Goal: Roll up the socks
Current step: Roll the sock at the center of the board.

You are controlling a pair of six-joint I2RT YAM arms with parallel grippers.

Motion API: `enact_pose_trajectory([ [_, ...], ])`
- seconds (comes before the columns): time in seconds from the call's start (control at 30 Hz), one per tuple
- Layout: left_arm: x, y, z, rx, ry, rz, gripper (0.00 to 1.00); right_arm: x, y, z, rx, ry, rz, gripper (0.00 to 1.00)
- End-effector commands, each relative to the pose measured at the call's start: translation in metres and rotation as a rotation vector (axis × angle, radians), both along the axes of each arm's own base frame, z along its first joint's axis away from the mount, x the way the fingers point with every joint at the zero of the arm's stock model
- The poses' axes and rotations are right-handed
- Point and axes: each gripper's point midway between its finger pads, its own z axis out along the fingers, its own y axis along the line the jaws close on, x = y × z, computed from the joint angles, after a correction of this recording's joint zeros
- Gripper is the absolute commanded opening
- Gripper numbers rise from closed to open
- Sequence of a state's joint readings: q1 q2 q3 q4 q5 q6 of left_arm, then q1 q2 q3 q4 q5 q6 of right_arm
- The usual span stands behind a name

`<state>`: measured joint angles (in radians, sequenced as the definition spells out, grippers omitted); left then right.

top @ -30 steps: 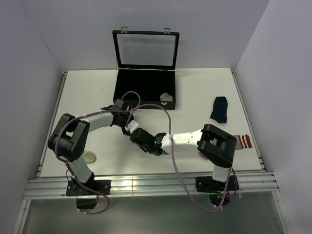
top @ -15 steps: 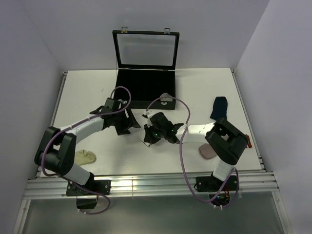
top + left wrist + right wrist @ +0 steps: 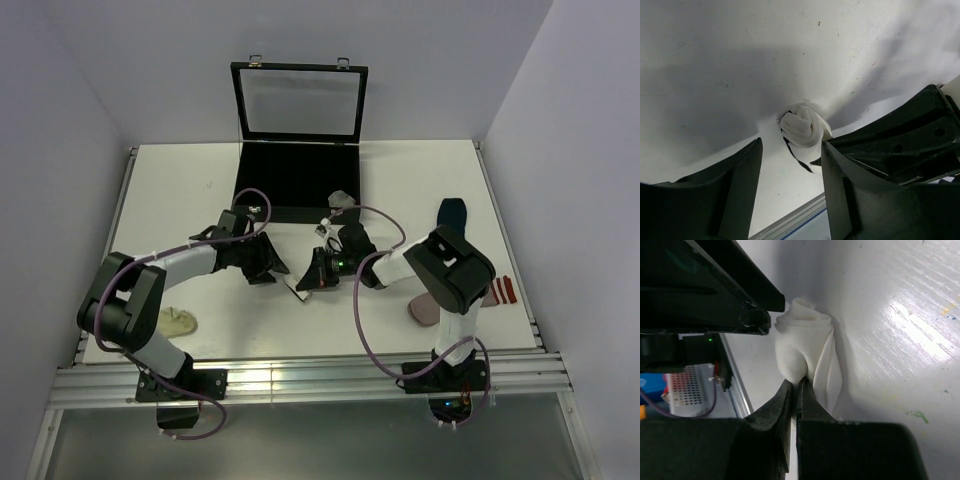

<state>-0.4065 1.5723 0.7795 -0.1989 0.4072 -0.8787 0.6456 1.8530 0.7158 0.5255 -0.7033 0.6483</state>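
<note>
A white sock [image 3: 802, 127] lies bunched into a loose roll on the table, with a black stripe showing on its flat end [image 3: 799, 161]. In the top view the white sock [image 3: 300, 292] sits between the two grippers. My right gripper [image 3: 797, 383] is shut on a fold of the white sock [image 3: 802, 347]; in the top view the right gripper [image 3: 310, 282] comes in from the right. My left gripper [image 3: 791, 146] is open, its tips just short of the roll, and the left gripper [image 3: 274, 270] stands to the sock's left. A navy sock [image 3: 452, 216] lies at the right.
An open black case [image 3: 298, 190] stands at the back, with a grey sock [image 3: 343, 200] at its front right corner. A red-striped sock [image 3: 500, 291] and a pinkish one [image 3: 424, 311] lie beside the right arm. A beige piece [image 3: 180, 321] lies near the left arm's base.
The left gripper has opened and drawn back a little from the white sock. The right gripper has stayed shut and has turned nearly in place.
</note>
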Motion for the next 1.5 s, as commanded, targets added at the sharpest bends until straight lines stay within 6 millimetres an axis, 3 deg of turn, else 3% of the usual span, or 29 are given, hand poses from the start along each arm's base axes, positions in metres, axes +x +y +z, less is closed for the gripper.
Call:
enact_pose_trajectory([
  [0.0, 0.001, -0.015, 0.002, -0.049, -0.007, -0.031, 0.55, -0.013, -0.003, -0.01, 0.05, 0.12, 0.003, 0.0],
  [0.27, 0.001, -0.022, -0.009, -0.036, 0.018, -0.044, 0.45, -0.006, -0.014, -0.024, 0.045, 0.176, -0.048, 0.0],
  [0.47, 0.005, -0.022, -0.015, -0.011, 0.037, -0.049, 0.26, -0.001, -0.019, -0.025, -0.008, 0.121, -0.052, 0.01],
  [0.53, 0.004, -0.021, -0.017, 0.016, 0.043, -0.053, 0.18, 0.005, -0.019, -0.012, -0.024, 0.054, -0.057, 0.09],
  [0.57, 0.006, -0.018, -0.017, 0.043, 0.042, -0.054, 0.16, 0.007, -0.027, -0.018, -0.091, 0.026, -0.071, 0.13],
  [0.63, 0.005, -0.018, -0.017, 0.065, 0.05, -0.062, 0.1, 0.015, -0.024, 0.002, -0.122, -0.067, -0.081, 0.24],
  [0.67, 0.004, -0.016, -0.018, 0.082, 0.058, -0.065, 0.09, 0.015, -0.031, -0.002, -0.19, -0.097, -0.094, 0.28],
  [0.7, 0.004, -0.016, -0.019, 0.093, 0.063, -0.069, 0.05, 0.023, -0.029, 0.014, -0.193, -0.155, -0.109, 0.35],
  [0.77, 0.005, -0.014, -0.018, 0.119, 0.069, -0.079, 0.02, 0.017, -0.03, 0.018, -0.268, -0.212, -0.094, 0.4],
  [0.8, 0.005, -0.015, -0.02, 0.13, 0.075, -0.085, 0.01, 0.032, -0.032, 0.033, -0.304, -0.29, -0.152, 0.43],
  [0.87, 0.007, -0.015, -0.018, 0.139, 0.073, -0.092, 0.01, 0.024, -0.031, 0.035, -0.402, -0.371, -0.128, 0.45],
  [0.9, 0.007, -0.015, -0.018, 0.141, 0.073, -0.093, 0.01, 0.034, -0.031, 0.047, -0.446, -0.442, -0.173, 0.46],
  [0.93, 0.008, -0.016, -0.017, 0.142, 0.071, -0.095, 0.01, 0.021, -0.025, 0.045, -0.486, -0.468, -0.133, 0.47],
  [1.0, 0.008, -0.016, -0.017, 0.145, 0.072, -0.097, 0.01, 0.028, -0.023, 0.054, -0.549, -0.555, -0.159, 0.47],
  [1.1, 0.01, -0.017, -0.016, 0.151, 0.065, -0.099, 0.01, 0.02, -0.013, 0.054, -0.602, -0.612, -0.121, 0.48],
  [1.47, 0.008, -0.018, -0.017, 0.152, 0.067, -0.105, 0.01, 0.009, 0.006, 0.021, -0.762, -0.716, -0.028, 0.48],
])
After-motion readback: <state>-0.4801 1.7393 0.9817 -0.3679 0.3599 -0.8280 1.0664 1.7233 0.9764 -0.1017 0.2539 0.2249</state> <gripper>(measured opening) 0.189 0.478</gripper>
